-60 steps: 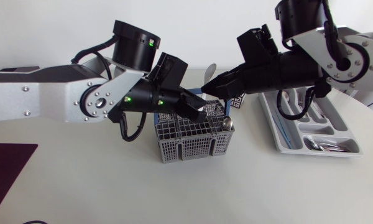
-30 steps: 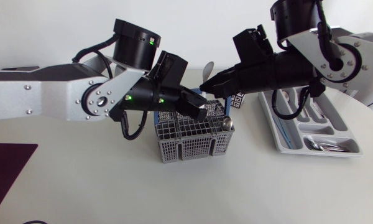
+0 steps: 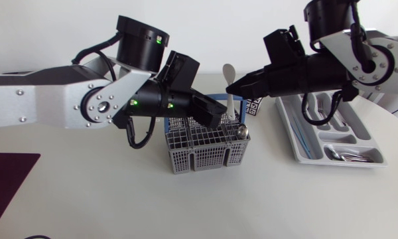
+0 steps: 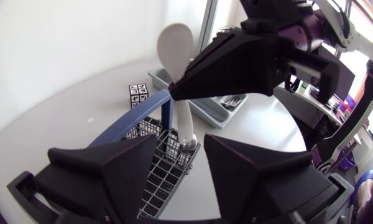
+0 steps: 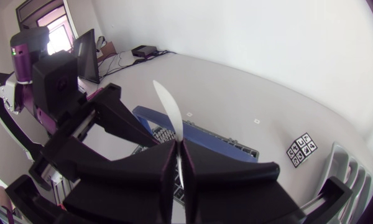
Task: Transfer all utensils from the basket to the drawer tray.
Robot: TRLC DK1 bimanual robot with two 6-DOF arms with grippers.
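— At the table's near middle, the grey mesh basket (image 3: 199, 158) is seen, and a round metal utensil end (image 3: 242, 131) is spotted in its corner toward the tray!
— And over its back rim?
— The left gripper (image 3: 211, 114) is parked there, fingers spread wide, nothing pinched between them. The basket's blue handle (image 4: 167, 112) is framed just ahead of it in the left wrist view.
— What is made of the spoon?
— The white spoon (image 3: 229, 72) is held upright: smooth, matte, oval bowl uppermost, slim handle pointing down at the basket. Its lower end is seen level with the basket's rim; whether it is clear of the mesh cannot be told.
— Held by what?
— The right gripper (image 3: 231, 87) is clamped on the handle just under the bowl, both fingers pressed against it from two sides.
— Farther along?
— The drawer tray (image 3: 338, 163) is laid well apart from the basket, long compartments side by side. Metal cutlery (image 3: 345, 155) is seen in its nearest compartment, and more pieces are glimpsed under the right arm, too hidden to be named.
— And behind?
— A small black-and-white marker cube (image 3: 254, 107) is set between basket and tray.
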